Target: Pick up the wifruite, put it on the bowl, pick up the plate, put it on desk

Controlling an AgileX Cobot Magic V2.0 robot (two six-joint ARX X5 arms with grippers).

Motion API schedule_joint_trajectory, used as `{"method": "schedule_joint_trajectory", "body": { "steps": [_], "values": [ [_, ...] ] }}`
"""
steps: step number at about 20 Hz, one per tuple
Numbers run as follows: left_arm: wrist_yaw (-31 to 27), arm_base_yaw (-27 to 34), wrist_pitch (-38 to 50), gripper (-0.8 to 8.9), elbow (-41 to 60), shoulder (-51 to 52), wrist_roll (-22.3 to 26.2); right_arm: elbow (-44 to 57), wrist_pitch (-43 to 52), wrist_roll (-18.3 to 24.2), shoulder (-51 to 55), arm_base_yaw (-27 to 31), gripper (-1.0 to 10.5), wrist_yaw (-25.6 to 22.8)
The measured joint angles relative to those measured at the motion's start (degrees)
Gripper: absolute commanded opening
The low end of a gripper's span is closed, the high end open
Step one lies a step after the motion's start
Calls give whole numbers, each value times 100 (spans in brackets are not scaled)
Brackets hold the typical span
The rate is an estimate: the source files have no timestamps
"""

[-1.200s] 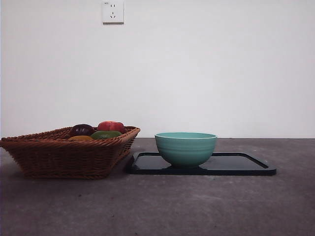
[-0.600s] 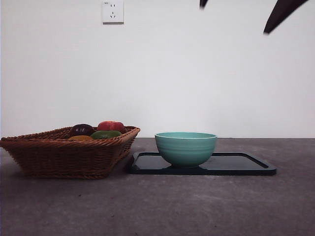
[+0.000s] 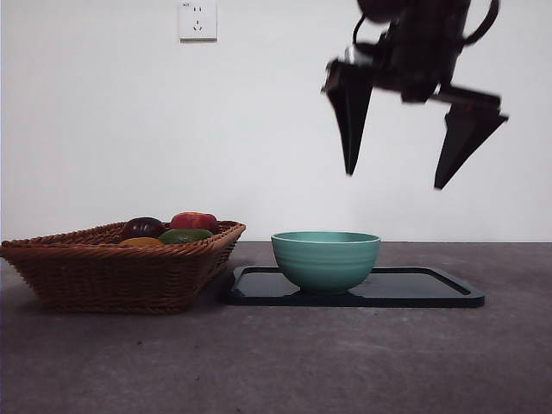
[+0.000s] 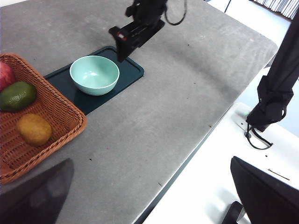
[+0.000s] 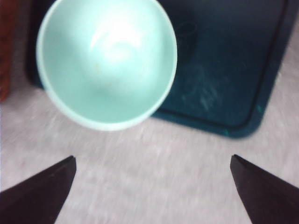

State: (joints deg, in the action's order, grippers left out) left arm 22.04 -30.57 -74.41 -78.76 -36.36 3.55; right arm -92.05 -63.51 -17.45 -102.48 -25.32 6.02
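A: Start nearest. What sits at the front of the desk (image 3: 276, 362)?

B: Bare grey desk, then the wicker basket (image 3: 121, 267), touching or nearly touching the corner of the dark tray (image 3: 431, 289). One basket, one tray, and one mint-green bowl (image 3: 326, 259) standing on the tray's basket-side half.

A: And the wifruite?

B: In the basket, well apart from the bowl. The left wrist view shows it as the orange-brown oval (image 4: 34, 129), one only. Beside it lie one green fruit (image 4: 17, 95) and one red fruit (image 4: 4, 74); the front view adds one dark purple fruit (image 3: 143, 228). Four fruits, the bowl empty.

A: The arms?

B: The right gripper (image 3: 397, 177) hangs above the bowl and tray, its fingers spread wide and holding nothing. The left gripper (image 4: 149, 196) waits high and off to the side, fingers also apart and empty.

A: What could go wrong?

B: The right gripper is over the bowl, not the basket, so I judge the fruit pick has not begun. Coming down here, a finger could strike the bowl's rim and slide it across the glossy tray. Reaching for the wifruite, a finger could catch the basket wall or nudge the green fruit beside it. Farthest back, one wall socket (image 3: 197, 21).
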Motion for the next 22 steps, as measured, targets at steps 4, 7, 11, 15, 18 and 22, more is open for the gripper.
{"method": "schedule_joint_trajectory", "body": {
  "steps": [4,7,11,15,18,22],
  "values": [
    [0,-24,-2,562,0,2,0,-166,295,120,-616,140,589,4],
    [0,-50,-20,562,0,2,4,-168,579,120,-942,177,588,4],
    [2,-70,-70,562,0,2,15,-168,892,118,-1213,175,508,24],
    [0,-70,-133,562,0,7,44,-168,964,116,-1405,177,223,22],
    [0,-70,-133,562,0,4,44,-168,1001,116,-1405,177,34,22],
    [0,-70,-133,562,0,7,46,-168,1058,118,-1405,177,10,11]
  ]
}}
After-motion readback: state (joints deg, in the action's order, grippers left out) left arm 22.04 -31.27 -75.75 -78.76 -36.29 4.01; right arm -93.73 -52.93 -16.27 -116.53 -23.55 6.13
